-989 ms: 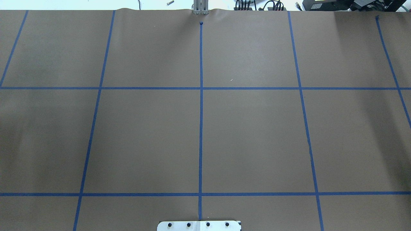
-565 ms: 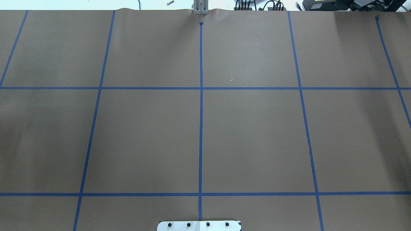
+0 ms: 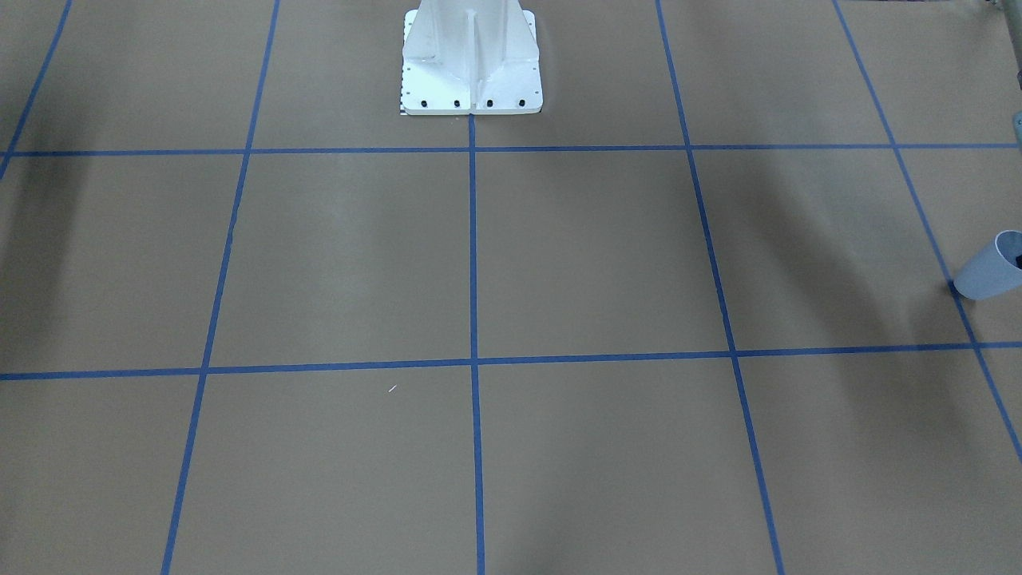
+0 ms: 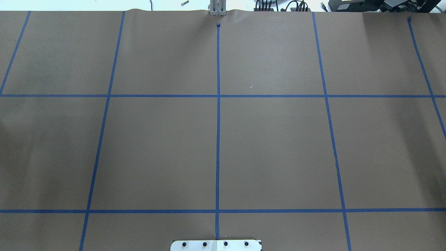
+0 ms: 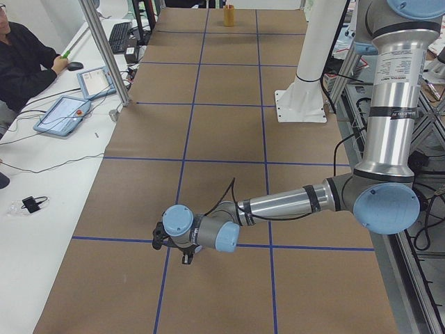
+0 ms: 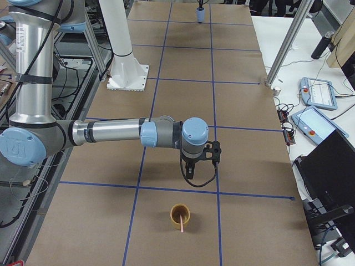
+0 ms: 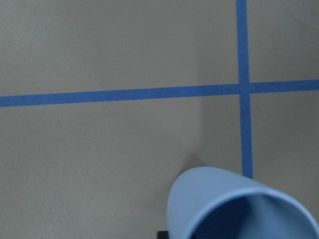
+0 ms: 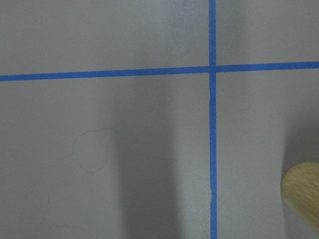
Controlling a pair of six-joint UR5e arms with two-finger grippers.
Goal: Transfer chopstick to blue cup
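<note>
The blue cup stands at the table's end on my left, cut by the front-facing view's right edge. It fills the bottom of the left wrist view, rim open, inside dark blue. My left gripper hangs low over that spot and hides the cup in the exterior left view. I cannot tell if it is open or shut. A pink chopstick leans inside a tan cup at the other end. My right gripper hovers beside that cup, apart from it. The gripper is open.
The tan cup's edge shows at the right of the right wrist view. The white robot base stands at the table's middle. Blue tape lines grid the brown table. An operator and tablets are at a side bench.
</note>
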